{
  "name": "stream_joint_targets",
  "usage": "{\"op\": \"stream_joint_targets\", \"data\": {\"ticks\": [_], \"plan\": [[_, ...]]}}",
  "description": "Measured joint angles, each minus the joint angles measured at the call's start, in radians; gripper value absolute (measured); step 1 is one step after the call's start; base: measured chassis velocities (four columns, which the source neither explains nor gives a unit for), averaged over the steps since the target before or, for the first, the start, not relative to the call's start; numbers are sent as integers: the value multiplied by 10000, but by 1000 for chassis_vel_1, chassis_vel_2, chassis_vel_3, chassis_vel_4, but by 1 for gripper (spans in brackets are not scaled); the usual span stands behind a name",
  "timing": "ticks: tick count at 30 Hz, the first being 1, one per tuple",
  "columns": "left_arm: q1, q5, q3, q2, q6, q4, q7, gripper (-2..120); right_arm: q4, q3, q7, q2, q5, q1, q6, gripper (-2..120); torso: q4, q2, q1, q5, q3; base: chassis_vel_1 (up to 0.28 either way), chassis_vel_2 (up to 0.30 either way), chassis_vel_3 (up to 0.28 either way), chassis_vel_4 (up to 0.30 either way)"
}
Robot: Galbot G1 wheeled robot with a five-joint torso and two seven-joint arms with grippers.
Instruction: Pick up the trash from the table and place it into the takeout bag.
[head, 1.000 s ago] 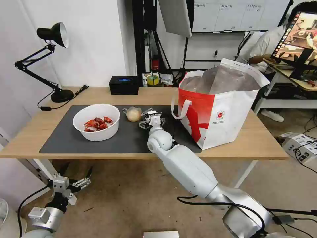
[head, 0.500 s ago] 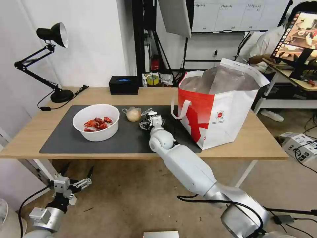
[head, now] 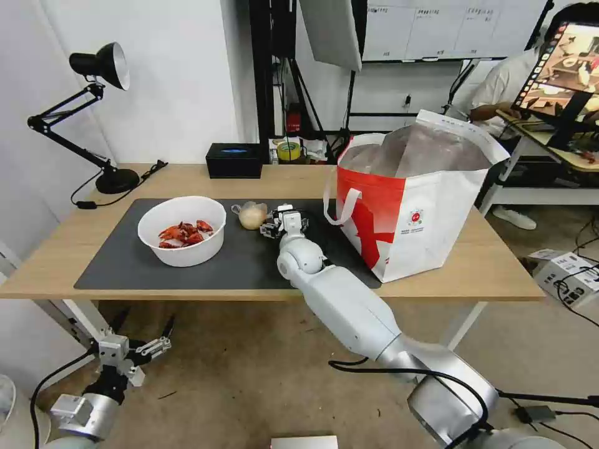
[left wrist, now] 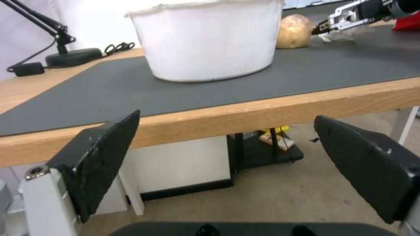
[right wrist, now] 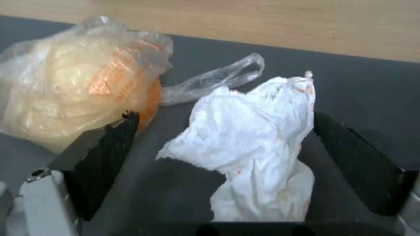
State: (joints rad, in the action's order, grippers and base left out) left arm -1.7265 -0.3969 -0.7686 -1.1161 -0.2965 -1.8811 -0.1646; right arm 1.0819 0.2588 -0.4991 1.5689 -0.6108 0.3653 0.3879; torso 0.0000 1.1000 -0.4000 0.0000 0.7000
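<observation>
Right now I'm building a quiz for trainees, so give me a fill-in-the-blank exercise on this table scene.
1. The right gripper is open around the crumpled white ____.
2. The white bowl holds red crayfish ____.
3. The left gripper hangs open below the table ____.
4. The takeout bag stands on the robot's ____ side of the dark mat.

Missing words: tissue; shells; edge; right

takeout bag (head: 409,215), round red logo, wording unreadable
</observation>
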Motion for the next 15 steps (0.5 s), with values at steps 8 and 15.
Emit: {"op": "stream_joint_targets", "data": {"ticks": [8, 15], "plan": [[-87, -9, -66, -10, -47, -8, -3, 100, 41, 6, -92, -37, -4, 45, 176, 79, 0, 0, 0, 0, 0, 0, 0, 0, 0], [-86, -15, -11, -82, -47, -27, -4, 100, 189, 5, -197, -141, -29, 202, 192, 54, 0, 0, 0, 1, 0, 0, 0, 0, 0]]}}
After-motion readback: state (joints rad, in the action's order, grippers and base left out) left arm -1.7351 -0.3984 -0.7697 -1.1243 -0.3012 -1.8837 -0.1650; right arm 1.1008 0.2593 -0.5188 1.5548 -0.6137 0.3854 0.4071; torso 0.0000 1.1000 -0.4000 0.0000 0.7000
